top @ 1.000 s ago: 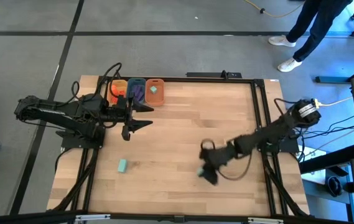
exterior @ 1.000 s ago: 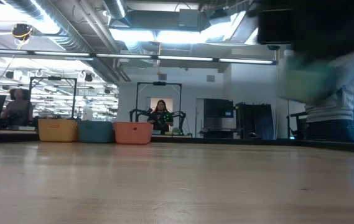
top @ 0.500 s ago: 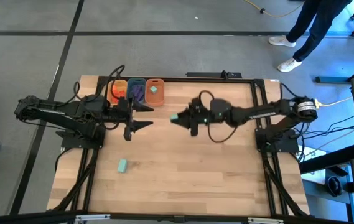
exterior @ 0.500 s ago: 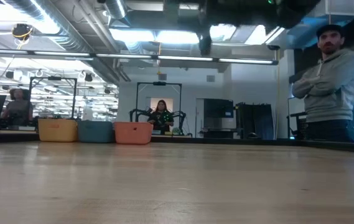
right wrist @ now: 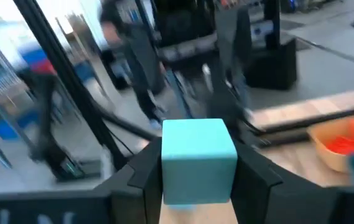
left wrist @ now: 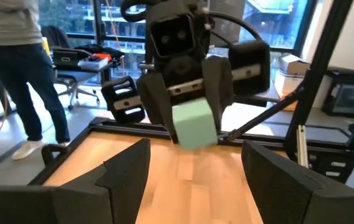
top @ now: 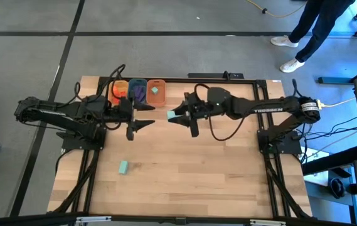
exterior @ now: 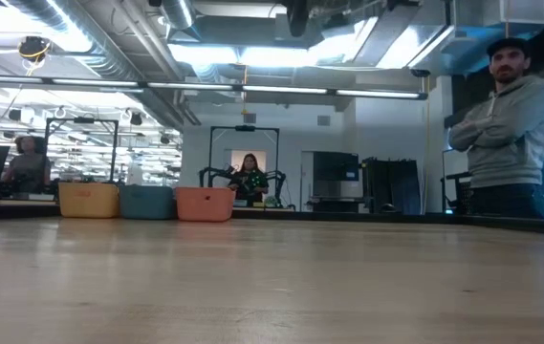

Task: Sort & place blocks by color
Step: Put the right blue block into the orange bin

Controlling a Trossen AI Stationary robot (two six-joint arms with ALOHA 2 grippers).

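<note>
A mint-teal cube (right wrist: 198,158) sits between the fingers of my right gripper (top: 177,117), which is shut on it above the table's far middle, to the right of the tubs. The left wrist view shows that cube (left wrist: 194,126) head-on. My left gripper (top: 145,118) is open and empty, hovering in front of the tubs and facing the right gripper. A second mint-teal block (top: 123,166) lies flat on the table's near left. The yellow tub (top: 118,90) holds orange-red pieces, the blue tub (top: 137,91) purple ones, and the orange tub (top: 156,91) a mint one. My right gripper pinches the mint-teal cube by two opposite side faces (right wrist: 164,163), one finger (right wrist: 144,177) on each side. The fingers come from the table's right, pointing left. The cube is lifted clear of the table and sticks out past the fingertips (left wrist: 217,84).
The three tubs stand in a row at the table's far left edge (exterior: 147,202). A person (exterior: 511,124) stands with folded arms beyond the table's right side. Open wood surface (top: 197,169) lies across the near middle and right.
My right gripper rose from low over the near right of the table and swung toward the far left, toward the tubs, carrying the mint-teal cube lifted clear. It slowed over the last half second. The left arm stayed still.
</note>
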